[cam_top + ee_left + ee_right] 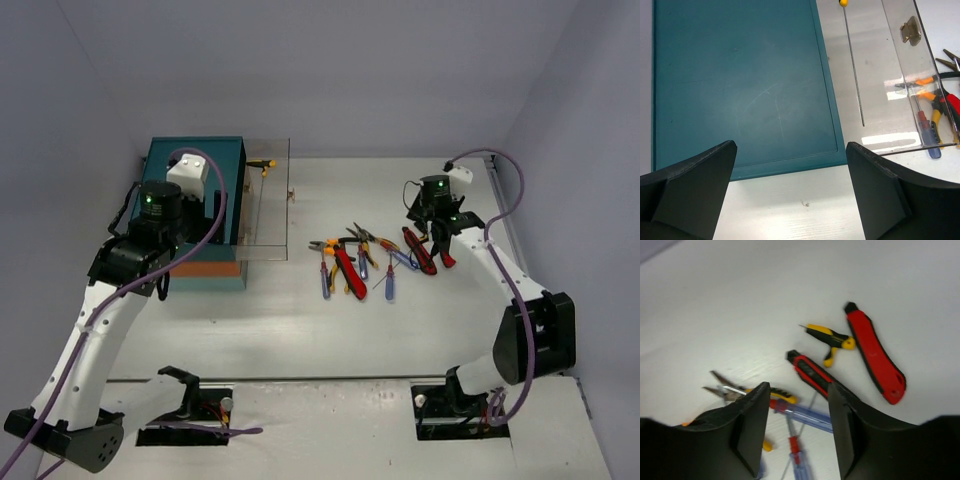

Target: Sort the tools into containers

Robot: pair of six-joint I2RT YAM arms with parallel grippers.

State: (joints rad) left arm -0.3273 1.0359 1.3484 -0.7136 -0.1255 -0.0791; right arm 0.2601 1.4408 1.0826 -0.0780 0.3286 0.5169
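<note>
Currently the right tool [797, 425] hangs with its fingers apart and nothing between them, above the right end of the heap of hand implements [362, 262]. The heap lies on the counter [300, 340] between centre and right edge. Under the gap lies a slim red-and-black cutter [815, 372]. Its long axis runs diagonally in the wrist view, from upper left down to the right, where its end passes beneath the right-hand finger. It lies askew to the closing line, so in my judgement a wrist turn is needed before descent. A blue-handled screwdriver [804, 416] lies just beside it, so a double pick is a risk. A broader red cutter [875, 352] lies apart. The left tool [790, 195], likewise apart and empty, hovers over the teal chest [195, 205] near the far left corner, whose clear drawer [875, 75] stands pulled out toward the heap. The right arm is the nearer.
</note>
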